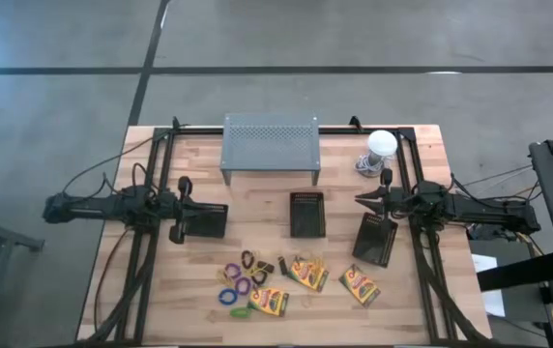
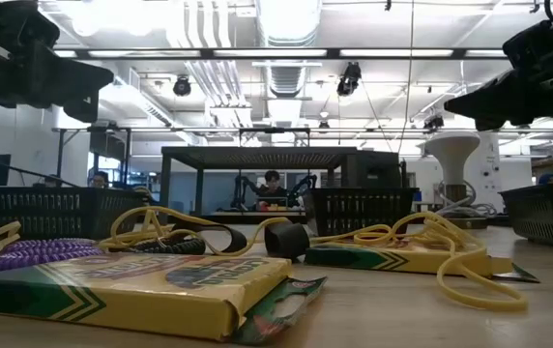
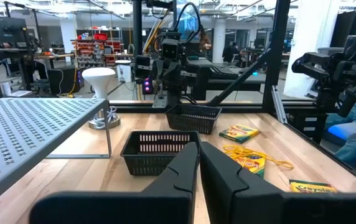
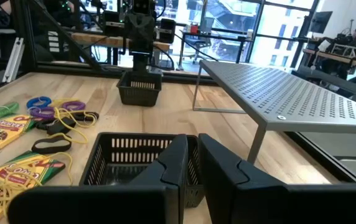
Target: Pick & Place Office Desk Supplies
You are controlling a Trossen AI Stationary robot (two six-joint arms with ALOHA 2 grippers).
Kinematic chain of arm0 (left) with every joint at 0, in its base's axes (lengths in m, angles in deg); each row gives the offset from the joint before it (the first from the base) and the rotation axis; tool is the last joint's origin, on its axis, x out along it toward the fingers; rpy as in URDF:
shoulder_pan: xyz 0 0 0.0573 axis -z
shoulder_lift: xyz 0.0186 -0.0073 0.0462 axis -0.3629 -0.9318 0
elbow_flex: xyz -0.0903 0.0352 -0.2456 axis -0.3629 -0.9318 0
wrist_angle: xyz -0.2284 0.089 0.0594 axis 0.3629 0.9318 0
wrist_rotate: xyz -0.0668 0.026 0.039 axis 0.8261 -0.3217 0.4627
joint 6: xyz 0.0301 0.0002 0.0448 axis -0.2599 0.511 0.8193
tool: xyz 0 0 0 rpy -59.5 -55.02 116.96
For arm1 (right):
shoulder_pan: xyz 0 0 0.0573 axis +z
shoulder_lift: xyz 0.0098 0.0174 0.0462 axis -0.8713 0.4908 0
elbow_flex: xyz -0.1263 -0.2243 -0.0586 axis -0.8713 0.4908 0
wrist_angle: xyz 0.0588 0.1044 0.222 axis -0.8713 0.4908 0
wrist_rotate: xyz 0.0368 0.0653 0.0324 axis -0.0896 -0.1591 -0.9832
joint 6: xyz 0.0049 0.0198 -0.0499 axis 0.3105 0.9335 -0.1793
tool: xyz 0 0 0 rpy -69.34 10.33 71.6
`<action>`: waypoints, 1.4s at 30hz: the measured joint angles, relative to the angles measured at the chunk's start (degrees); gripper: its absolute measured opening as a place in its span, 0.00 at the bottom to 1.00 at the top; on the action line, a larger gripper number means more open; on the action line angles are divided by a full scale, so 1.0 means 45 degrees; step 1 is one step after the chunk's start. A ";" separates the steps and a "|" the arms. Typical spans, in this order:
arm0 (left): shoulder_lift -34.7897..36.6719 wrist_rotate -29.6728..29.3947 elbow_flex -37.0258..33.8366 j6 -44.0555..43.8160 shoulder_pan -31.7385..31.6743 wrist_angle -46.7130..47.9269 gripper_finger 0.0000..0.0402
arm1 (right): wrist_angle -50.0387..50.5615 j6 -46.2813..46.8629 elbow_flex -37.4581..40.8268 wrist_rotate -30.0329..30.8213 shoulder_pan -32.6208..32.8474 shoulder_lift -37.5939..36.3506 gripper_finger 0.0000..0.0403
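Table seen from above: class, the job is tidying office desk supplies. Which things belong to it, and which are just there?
Belong to the job:
crayon boxes
elastic loops
three black mesh bins

Just there:
grey perforated stand
white round-topped object

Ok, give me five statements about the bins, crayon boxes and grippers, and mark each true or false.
1. Three black mesh bins stand on the table: left bin, middle bin, right bin. True.
2. The left gripper holds a crayon box. False: it is shut on nothing, beside the left bin.
3. The crayon boxes lie inside the middle bin. False: they lie on the table near its front edge.
4. The grey stand is at the back of the table, behind the middle bin. True.
5. The right gripper is wide open. False: its fingers are shut, above the right bin's end.
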 joint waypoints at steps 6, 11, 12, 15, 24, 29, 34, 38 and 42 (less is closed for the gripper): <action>0.0003 0.0000 0.0000 0.0000 0.0007 0.0002 0.06 | -0.0005 -0.0404 0.0001 0.0005 -0.0003 0.0000 0.10; 0.0000 -0.0004 0.0002 0.0005 0.0010 0.0000 0.06 | -0.0341 -0.3922 0.0001 0.0022 0.0001 0.0010 0.10; 0.0000 -0.0002 0.0002 0.0005 0.0010 0.0002 0.06 | -0.0955 -0.3958 0.0001 -0.0016 -0.0003 0.0038 0.10; 0.0000 0.0000 0.0000 0.0010 0.0010 0.0001 0.06 | -0.3049 0.0445 0.0001 -0.1101 0.0023 0.0029 0.10; 0.0000 -0.0004 0.0004 0.0044 0.0010 0.0000 0.06 | -0.7402 0.2261 -0.0004 -0.1358 0.0115 0.1170 0.10; 0.0000 -0.0004 0.0000 0.0044 0.0010 0.0004 0.06 | -1.0001 -0.0632 -0.0047 -0.1360 0.0113 0.3469 0.10; 0.0000 -0.0004 0.0004 0.0044 0.0010 0.0000 0.06 | -0.9769 -0.1342 -0.1620 -0.2096 0.0548 0.6607 0.10; 0.0002 0.0000 0.0001 0.0041 0.0008 0.0000 0.06 | -0.6774 -0.0718 -0.4031 -0.1999 0.1348 0.9460 0.10; 0.0002 -0.0004 0.0002 0.0093 0.0004 -0.0113 0.06 | -0.1944 -0.0802 -0.7105 -0.1245 0.2141 1.2095 0.10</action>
